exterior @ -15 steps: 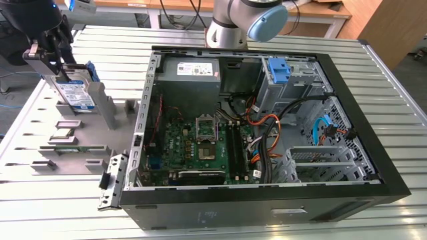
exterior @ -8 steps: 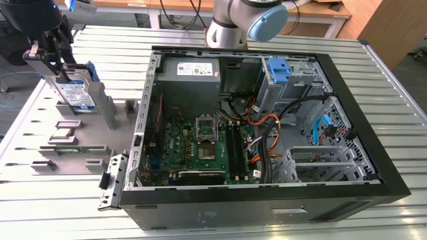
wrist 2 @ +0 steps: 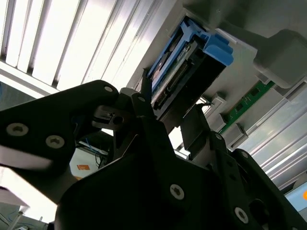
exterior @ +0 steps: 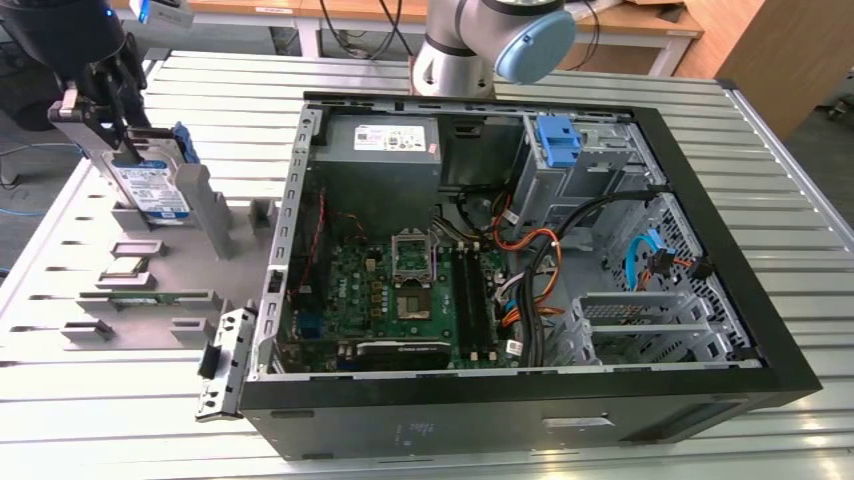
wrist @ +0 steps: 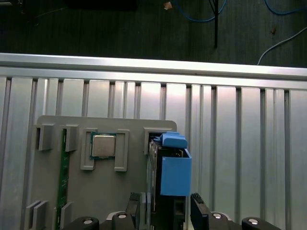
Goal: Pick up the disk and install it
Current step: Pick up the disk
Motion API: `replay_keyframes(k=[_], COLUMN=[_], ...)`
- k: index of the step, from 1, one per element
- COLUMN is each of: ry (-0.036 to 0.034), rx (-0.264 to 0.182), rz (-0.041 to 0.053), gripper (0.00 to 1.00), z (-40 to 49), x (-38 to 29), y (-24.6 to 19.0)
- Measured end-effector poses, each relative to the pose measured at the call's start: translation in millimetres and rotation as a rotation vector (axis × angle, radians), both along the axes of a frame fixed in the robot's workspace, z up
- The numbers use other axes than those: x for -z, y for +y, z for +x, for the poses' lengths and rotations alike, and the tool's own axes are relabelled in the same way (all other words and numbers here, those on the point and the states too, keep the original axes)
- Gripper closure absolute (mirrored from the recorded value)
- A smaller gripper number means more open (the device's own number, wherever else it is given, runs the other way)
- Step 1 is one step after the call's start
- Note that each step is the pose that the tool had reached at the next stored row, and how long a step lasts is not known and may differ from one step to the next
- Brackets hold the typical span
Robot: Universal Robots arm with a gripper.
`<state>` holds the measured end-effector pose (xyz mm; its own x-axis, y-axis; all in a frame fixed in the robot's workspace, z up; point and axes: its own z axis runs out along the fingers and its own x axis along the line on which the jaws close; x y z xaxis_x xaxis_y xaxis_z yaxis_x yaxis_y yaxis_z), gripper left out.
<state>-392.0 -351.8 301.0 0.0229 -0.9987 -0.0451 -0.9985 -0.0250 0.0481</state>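
The disk (exterior: 144,187) stands on edge in a slot of the grey holder plate (exterior: 200,300), at the exterior view's left. It is a silver drive with a white-and-blue label and a blue bracket (wrist: 175,175) around it. My gripper (exterior: 124,140) is lowered over its top end. In both wrist views a finger sits on each side of the disk (wrist 2: 175,72), and the gripper (wrist: 165,207) is open. A narrow gap shows on one side, while the other finger (wrist: 199,206) lies close against the blue bracket. The disk rests in its slot.
An open computer case (exterior: 781,340) lies at the exterior view's right, with a motherboard (exterior: 400,290), cables and a blue drive bay clip (exterior: 558,140). The holder plate also carries a processor chip (wrist: 103,146) and a green memory strip (wrist: 62,177). The arm's base (exterior: 461,50) stands behind the case.
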Motion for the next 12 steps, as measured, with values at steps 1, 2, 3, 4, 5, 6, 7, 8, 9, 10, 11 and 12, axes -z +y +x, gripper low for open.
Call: replay_keyframes(k=[1, 2, 3, 4, 5, 6, 7, 8, 9, 10, 11, 12], ry=[0.0, 0.0, 0.0, 0.0, 0.0, 0.0, 0.0, 0.0, 0.0, 0.0, 0.0, 0.0], rx=[0.0, 0.0, 0.0, 0.0, 0.0, 0.0, 0.0, 0.0, 0.0, 0.0, 0.0, 0.0], rz=[0.0, 0.0, 0.0, 0.0, 0.0, 0.0, 0.0, 0.0, 0.0, 0.0, 0.0, 0.0], gripper=[0.49, 0.49, 0.49, 0.49, 0.49, 0.49, 0.49, 0.49, 0.49, 0.49, 0.49, 0.49], z=[0.0, 0.0, 0.0, 0.0, 0.0, 0.0, 0.0, 0.0, 0.0, 0.0, 0.0, 0.0], x=[0.0, 0.0, 0.0, 0.0, 0.1, 0.1, 0.1, 0.1, 0.1, 0.1, 0.1, 0.1], y=[0.0, 0.0, 0.0, 0.0, 0.0, 0.0, 0.0, 0.0, 0.0, 0.0, 0.0, 0.0])
